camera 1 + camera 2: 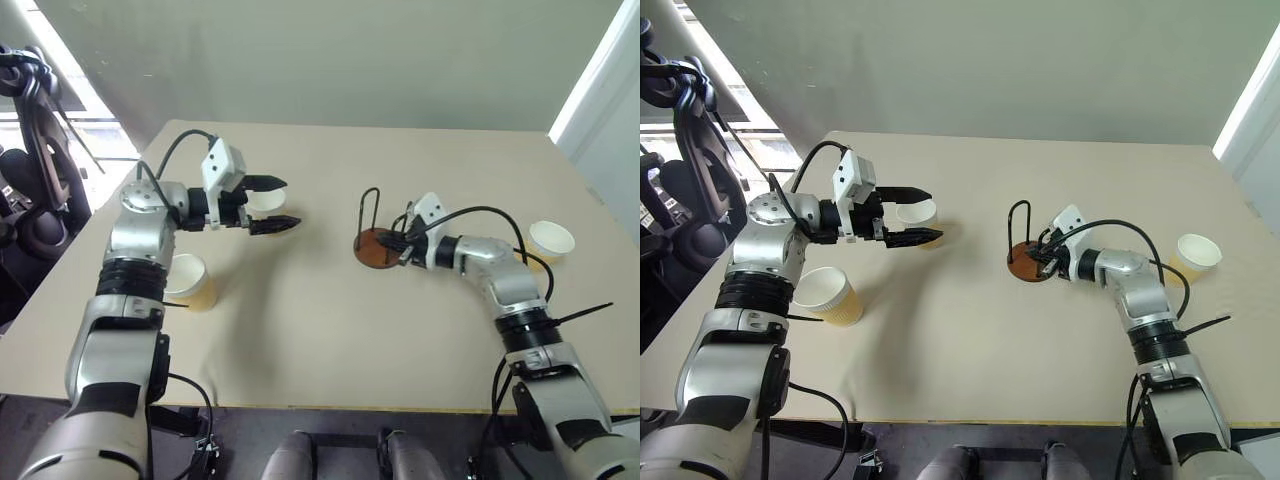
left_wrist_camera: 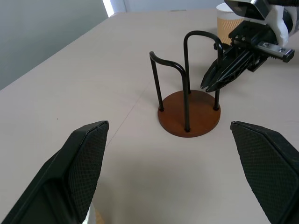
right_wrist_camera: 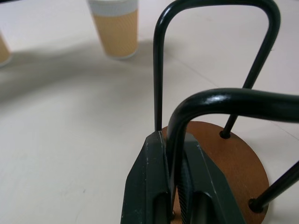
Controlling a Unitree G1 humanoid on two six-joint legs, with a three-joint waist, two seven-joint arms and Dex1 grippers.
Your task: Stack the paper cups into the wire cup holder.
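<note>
**Operator:** Why are the items arranged as they are?

**Manual:** Start with the desk (image 1: 330, 360). It carries everything, and much of it is left bare so that you have working room. The left gripper (image 1: 268, 205) hangs above the desk with its fingers spread wide and nothing between them. You can judge it staged for a cup, since one paper cup (image 1: 265, 199) stands just behind its fingertips. A second cup (image 1: 190, 281) stands by the left forearm, and a third (image 1: 551, 241) sits near the desk's right edge, well apart from the rest. The wire cup holder (image 1: 376, 240) stands near the desk's middle, with no cup in it. The right gripper (image 3: 174, 186) is pressed together on one of its upright wire loops (image 3: 219, 100), well above the base. This looks like a hold for shifting the light holder before a cup goes in.

**Operator:** Is any writing legible?

**Manual:** No. You can read no brand, label or text on the cups, holder or grippers.
</note>
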